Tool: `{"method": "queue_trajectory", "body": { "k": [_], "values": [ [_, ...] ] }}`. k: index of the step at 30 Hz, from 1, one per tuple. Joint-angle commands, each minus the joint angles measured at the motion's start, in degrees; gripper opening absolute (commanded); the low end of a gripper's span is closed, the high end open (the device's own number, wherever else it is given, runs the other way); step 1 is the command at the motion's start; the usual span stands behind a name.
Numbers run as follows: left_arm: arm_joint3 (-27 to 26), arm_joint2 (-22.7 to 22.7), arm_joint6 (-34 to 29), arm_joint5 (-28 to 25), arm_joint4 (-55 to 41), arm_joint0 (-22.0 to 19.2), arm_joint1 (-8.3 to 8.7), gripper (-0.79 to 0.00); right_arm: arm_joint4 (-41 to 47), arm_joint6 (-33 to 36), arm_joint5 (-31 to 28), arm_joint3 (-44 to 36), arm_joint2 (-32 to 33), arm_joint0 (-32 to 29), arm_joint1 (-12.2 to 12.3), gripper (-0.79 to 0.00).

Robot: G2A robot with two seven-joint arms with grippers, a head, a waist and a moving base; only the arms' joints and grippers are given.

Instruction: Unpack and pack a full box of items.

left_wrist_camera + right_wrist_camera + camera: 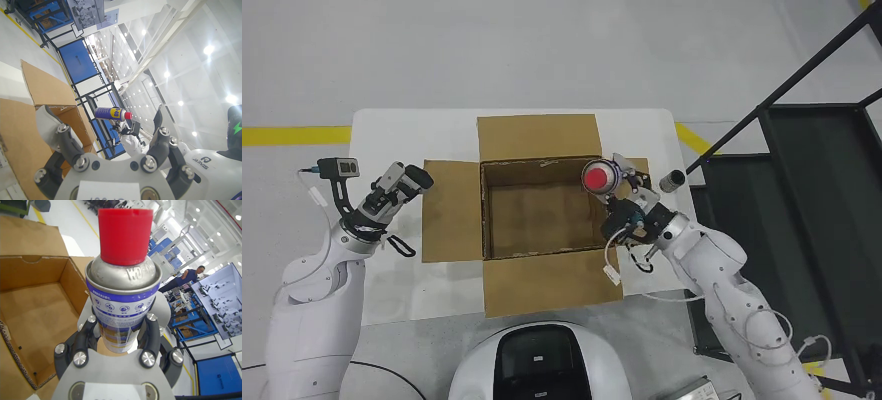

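The right fingers [163, 311] clamp the spray can [121, 306], cap up, above the right wall of the box [540, 172], near the counter's [412, 135] right edge. The left fingers [47, 121] stand apart, empty, near its left edge. The box looks empty: unpacking seems nearly done, repacking remains.

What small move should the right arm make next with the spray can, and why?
Probably ease the right gripper a little toward the box's middle before lowering. It is shut on the spray can, held upright close to the box's right wall, and the floor inside is bare. The left gripper is open, off to the box's left.
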Motion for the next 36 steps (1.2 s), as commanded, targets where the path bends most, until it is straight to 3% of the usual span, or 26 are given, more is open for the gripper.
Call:
{"method": "queue_trajectory", "body": {
  "k": [1, 7, 23, 26, 32, 36],
  "values": [
    [0.00, 0.00, 0.00, 0.00, 0.00, 0.00, 0.00, 0.000, -0.50, 5.09, -0.81, -1.25, -2.08, 1.82, -0.27, -0.785],
    [0.00, 0.00, 0.00, 0.00, 0.00, 0.00, 0.00, 0.000, 4.43, 14.06, -5.86, -0.33, -5.47, 4.93, -0.96, -0.785],
    [0.00, 0.00, 0.00, 0.00, 0.00, 0.00, 0.00, 0.000, 5.90, 14.34, -7.00, -0.14, -5.39, 4.99, -0.97, -0.785],
    [0.00, 0.00, 0.00, 0.00, 0.00, 0.00, 0.00, 0.000, 6.54, 15.85, -9.60, -0.37, -5.87, 5.71, -0.96, -0.785],
    [0.00, 0.00, 0.00, 0.00, 0.00, 0.00, 0.00, 0.000, 10.16, 29.43, -23.59, 0.74, -11.98, 14.10, -1.65, -0.785],
    [0.00, 0.00, 0.00, 0.00, 0.00, 0.00, 0.00, 0.000, 17.25, 39.78, -27.35, 7.71, -18.97, 21.99, -3.45, -0.785]
  ]
}}
